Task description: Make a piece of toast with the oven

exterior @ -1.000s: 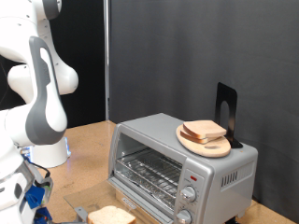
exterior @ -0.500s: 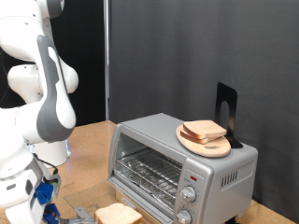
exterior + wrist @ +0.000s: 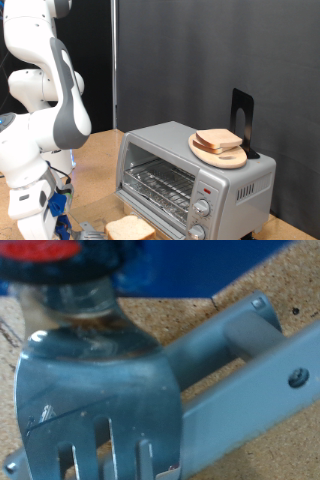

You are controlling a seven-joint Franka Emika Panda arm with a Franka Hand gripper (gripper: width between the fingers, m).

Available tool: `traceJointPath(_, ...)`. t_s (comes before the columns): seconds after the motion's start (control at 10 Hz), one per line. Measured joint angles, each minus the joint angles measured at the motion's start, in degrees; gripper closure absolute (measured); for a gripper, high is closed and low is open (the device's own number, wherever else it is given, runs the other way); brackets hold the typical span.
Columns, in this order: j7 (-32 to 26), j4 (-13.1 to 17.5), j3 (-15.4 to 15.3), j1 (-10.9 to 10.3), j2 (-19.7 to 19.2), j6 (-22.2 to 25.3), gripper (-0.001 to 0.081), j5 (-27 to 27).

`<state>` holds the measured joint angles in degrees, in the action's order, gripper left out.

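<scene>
Toast slice [image 3: 129, 229] rides just ahead of the pincer [image 3: 61, 220], apparently on a metal spatula [image 3: 100, 400]; whether the pincer is spread is unclear. Delivery underway, lining up with the oven [image 3: 195, 180] beyond.

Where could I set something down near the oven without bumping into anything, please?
The bare wooden table between the arm and the oven is free. The oven roof is bare toward the exterior view's left; its right holds the round plate of bread and a black stand. In front of the oven, the piece of toast and the gripper crowd the space.
</scene>
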<state>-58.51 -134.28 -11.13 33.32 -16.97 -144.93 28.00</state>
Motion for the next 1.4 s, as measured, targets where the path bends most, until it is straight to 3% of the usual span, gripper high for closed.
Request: traceJointPath(1.4, 9.7, -2.8, -1.3, -6.2, 0.2, -5.4, 0.0361, -0.3)
